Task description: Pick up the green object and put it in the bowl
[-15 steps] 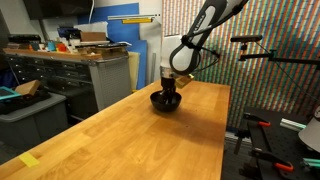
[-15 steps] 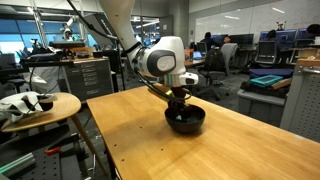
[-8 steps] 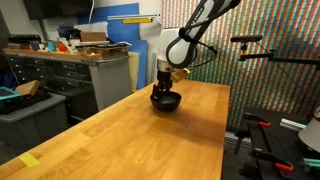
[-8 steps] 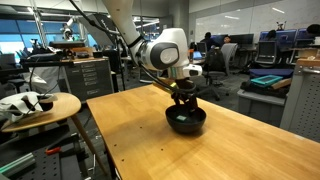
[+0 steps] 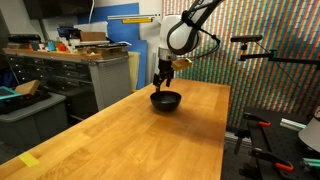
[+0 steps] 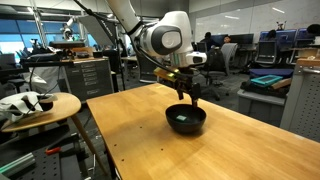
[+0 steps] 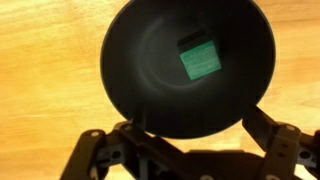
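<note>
Two fingers [image 7: 88,152] of the hand [image 7: 188,150] stand spread wide, holding nothing, just above the bowl [image 7: 135,85]. Inside the bowl, off centre, lies the green object [image 7: 199,57]. The bowl sits toward the table's [image 5: 130,140] far end.

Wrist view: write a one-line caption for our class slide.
The green block lies inside the black bowl on a wooden table, below the open, empty gripper.

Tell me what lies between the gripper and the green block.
Nothing. In the wrist view only bare bowl floor separates the open gripper from the green block; an exterior view shows empty air beneath the gripper.
</note>
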Robot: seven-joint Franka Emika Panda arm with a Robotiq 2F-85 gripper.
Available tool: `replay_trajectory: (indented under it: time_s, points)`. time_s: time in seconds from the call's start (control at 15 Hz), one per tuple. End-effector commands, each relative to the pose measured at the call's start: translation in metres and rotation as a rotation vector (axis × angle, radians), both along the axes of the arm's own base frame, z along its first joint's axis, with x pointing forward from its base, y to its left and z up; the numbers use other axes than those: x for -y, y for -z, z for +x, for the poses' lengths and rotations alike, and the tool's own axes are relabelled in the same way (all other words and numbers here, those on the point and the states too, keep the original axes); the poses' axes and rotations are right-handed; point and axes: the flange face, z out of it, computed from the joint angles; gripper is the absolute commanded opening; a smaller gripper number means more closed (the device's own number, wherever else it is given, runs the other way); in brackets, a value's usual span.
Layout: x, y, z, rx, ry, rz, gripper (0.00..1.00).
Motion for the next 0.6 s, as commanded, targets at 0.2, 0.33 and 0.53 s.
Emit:
replay_trajectory:
  time_s: [0.2, 0.33, 0.53]
  points:
    - [-0.006, -0.028, -0.013, -0.085, -0.004, 0.025, 1.0]
    - [-0.013, -0.038, -0.015, -0.128, -0.02, 0.069, 1.0]
    - [-0.018, -0.026, -0.013, -0.143, -0.002, 0.068, 1.0]
